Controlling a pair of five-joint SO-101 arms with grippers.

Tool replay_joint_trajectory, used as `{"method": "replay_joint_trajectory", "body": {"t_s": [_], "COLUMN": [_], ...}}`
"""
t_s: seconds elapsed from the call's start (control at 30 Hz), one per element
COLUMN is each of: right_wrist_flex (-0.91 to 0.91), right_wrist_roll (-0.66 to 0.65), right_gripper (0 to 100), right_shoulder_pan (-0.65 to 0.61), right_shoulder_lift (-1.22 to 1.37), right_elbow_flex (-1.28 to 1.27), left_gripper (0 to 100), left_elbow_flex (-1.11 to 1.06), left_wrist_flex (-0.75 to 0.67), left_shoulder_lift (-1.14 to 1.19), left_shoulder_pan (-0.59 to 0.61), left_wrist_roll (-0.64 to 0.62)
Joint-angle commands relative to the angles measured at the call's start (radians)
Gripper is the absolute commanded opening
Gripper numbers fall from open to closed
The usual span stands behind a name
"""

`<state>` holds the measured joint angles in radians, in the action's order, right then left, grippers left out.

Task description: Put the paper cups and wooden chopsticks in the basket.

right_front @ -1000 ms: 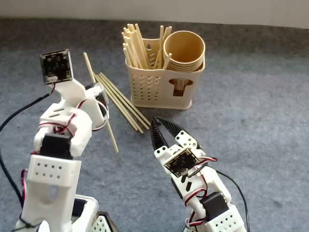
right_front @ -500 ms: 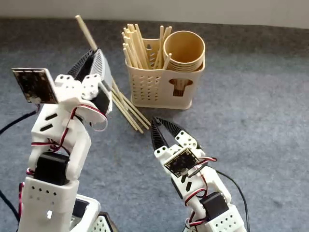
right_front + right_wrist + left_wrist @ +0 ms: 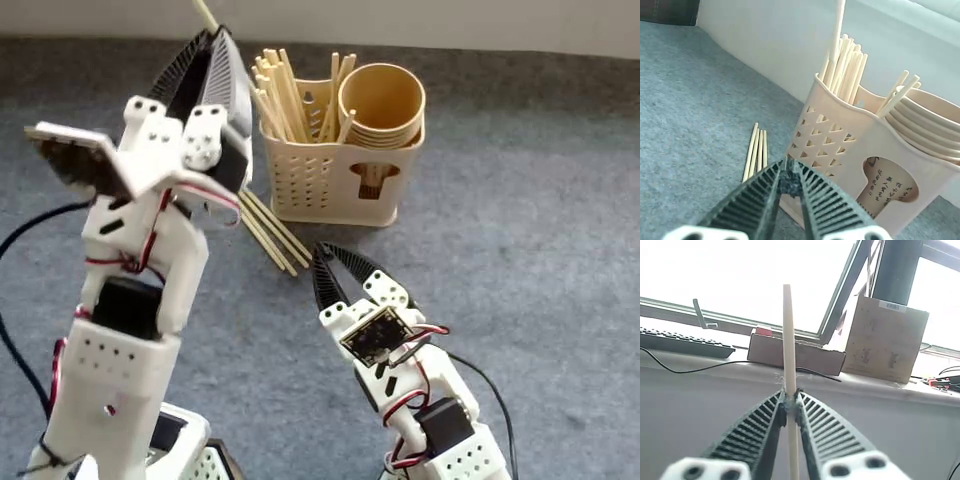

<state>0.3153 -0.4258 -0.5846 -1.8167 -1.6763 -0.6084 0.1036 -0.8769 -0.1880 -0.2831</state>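
On the left, the left gripper (image 3: 215, 38) is raised well above the grey felt-like surface (image 3: 530, 210), its jaws clenched on a single pale wooden chopstick (image 3: 205, 12) that pokes up past the tips; the left wrist view shows the stick (image 3: 788, 340) pinched between them (image 3: 790, 399). Below this arm, a few loose wooden chopsticks (image 3: 272, 232) lie side by side on the surface, near the basket's left front corner. The right gripper (image 3: 322, 256) sits low in front of the basket, jaws pressed together on nothing (image 3: 789, 176). The cream perforated plastic basket (image 3: 325, 185) stands upright, with a bundle of wooden chopsticks (image 3: 283, 95) in its left part and a stack of tan paper cups (image 3: 382, 100) in its right.
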Motion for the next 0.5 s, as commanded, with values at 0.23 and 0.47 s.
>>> {"method": "replay_joint_trajectory", "body": {"t_s": [0.23,0.47], "right_wrist_flex": [0.005,0.005], "right_wrist_roll": [-0.011,-0.011], "right_gripper": [0.6,0.6], "right_shoulder_pan": [0.007,0.007], "right_shoulder_lift": [-0.008,-0.008], "right_elbow_flex": [-0.097,-0.097], "left_gripper": [1,1], "left_elbow_flex": [0.303,0.337], "left_wrist_flex": [-0.021,-0.012], "left_shoulder_lift": [0.421,0.535], "left_shoulder_pan": [-0.007,-0.007], "left_wrist_roll": [0.028,0.028]}}
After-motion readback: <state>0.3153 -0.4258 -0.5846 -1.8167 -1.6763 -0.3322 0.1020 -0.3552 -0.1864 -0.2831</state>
